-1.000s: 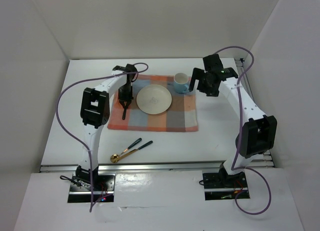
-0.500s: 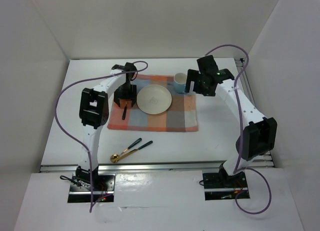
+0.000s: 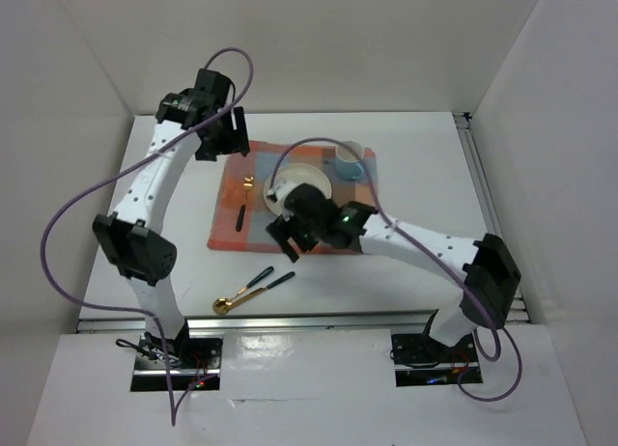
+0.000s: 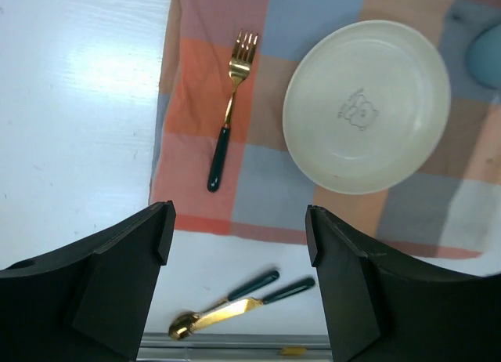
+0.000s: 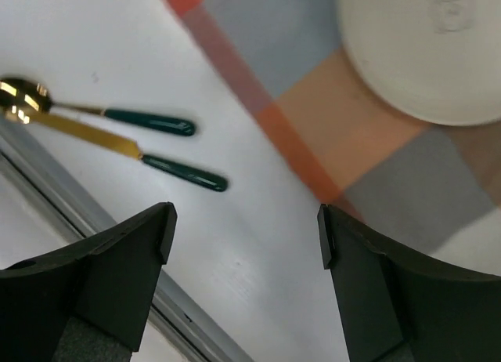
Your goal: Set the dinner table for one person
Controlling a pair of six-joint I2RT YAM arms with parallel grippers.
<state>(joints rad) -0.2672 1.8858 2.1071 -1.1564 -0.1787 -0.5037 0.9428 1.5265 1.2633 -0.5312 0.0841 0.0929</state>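
— Over the mat's (image 5: pixel 313 103) near edge, the right tool (image 5: pixel 246 217) is seen spread wide, with nothing between its fingers. The tabletop (image 3: pixel 367 292) lies under everything, white and bare around the mat. The spoon (image 5: pixel 102 111) and knife (image 5: pixel 125 146) are noted near the tool, side by side, handles toward the mat. Risks?

— Two are judged. The spoon and knife lie almost touching, so both may be caught in one closing, or one nudged while the other is taken. The metal rail (image 3: pixel 319 320) also runs close behind them along the near edge, and a piece pushed that way could be lodged against it.

— Left tool (image 4: pixel 239 221)?

— It is held high over the mat's left side, likewise released and empty. The fork (image 4: pixel 227 111) is laid on the mat just left of the plate (image 4: pixel 366 107), apart from it. The cup (image 3: pixel 348 163) is set at the plate's far right.

— Room for moving?

— Bare tabletop is open left of the mat and between mat and rail. A strip of mat right of the plate seems free, though it is partly hidden by the right arm. That arm is stretched across the middle, so a crossing with the left arm is to be watched for.
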